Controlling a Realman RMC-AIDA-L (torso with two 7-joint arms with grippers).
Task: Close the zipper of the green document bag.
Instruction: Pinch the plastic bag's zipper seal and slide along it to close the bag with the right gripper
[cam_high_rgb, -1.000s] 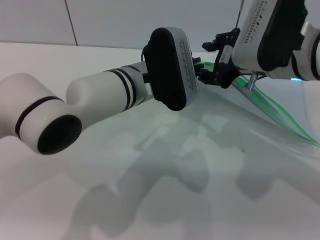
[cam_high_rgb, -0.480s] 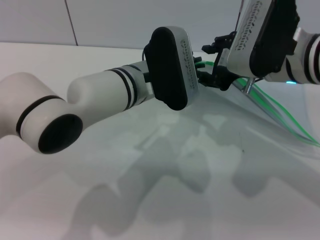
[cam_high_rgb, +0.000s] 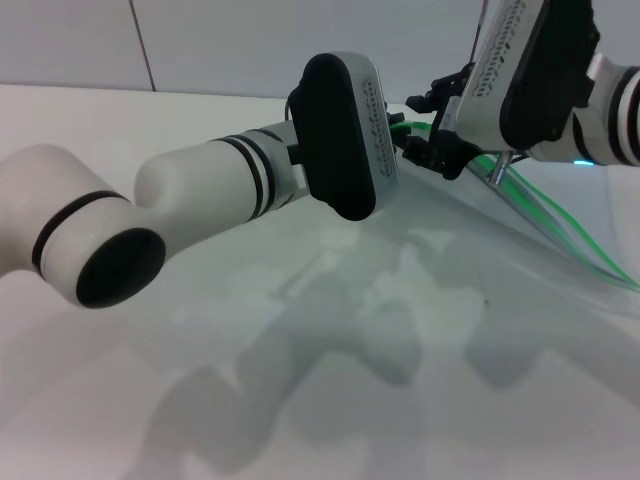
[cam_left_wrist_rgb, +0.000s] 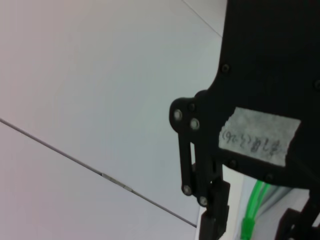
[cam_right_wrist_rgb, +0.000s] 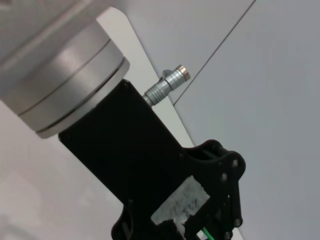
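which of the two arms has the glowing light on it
The right arm, reaching in from the head view's right side: a small cyan light glows under it. The left arm shows none.

You are looking at a pale, plain white table (cam_high_rgb: 200, 110) that fills the whole work area. One thing lies on it: the green document bag (cam_high_rgb: 560, 250), a translucent bluish-grey pouch spread below and to the right of the right gripper (cam_high_rgb: 430, 150). Its far end lifts off the surface up toward that gripper, while the rest rests flat. The zipper (cam_high_rgb: 555, 222), a thin bright green strip, runs along the bag's edge from the gripper outward to the right.
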